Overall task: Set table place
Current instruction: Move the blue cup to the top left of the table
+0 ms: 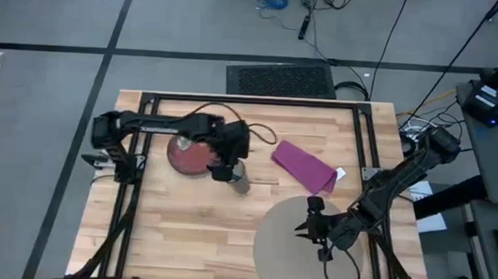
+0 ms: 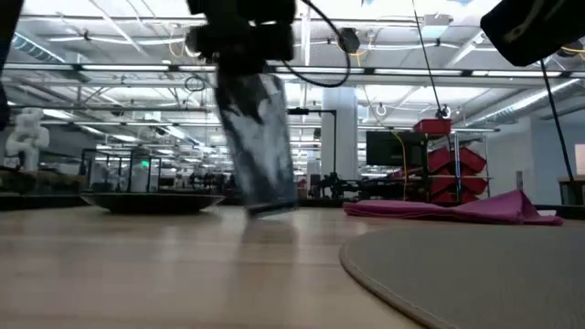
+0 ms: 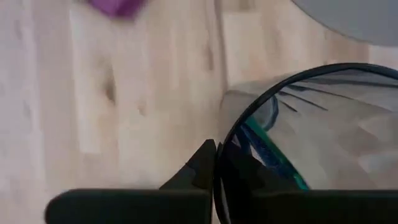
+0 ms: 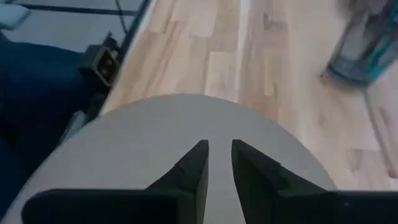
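In the high view the table fills the middle of the frame, its pale planks ringed by a black rail. At left of centre the left arm reaches across a dark red plate, which lies flat on the wood. Just right of the plate, the left gripper pinches a clear drinking glass by its rim; the left wrist view shows one finger inside the rim and one outside. In the low view the glass hangs tilted, its base just above the table surface. Right of centre a magenta napkin lies folded on the wood. At lower right a round beige mat rests on the table, and the right gripper hovers over it, fingers slightly apart and holding nothing.
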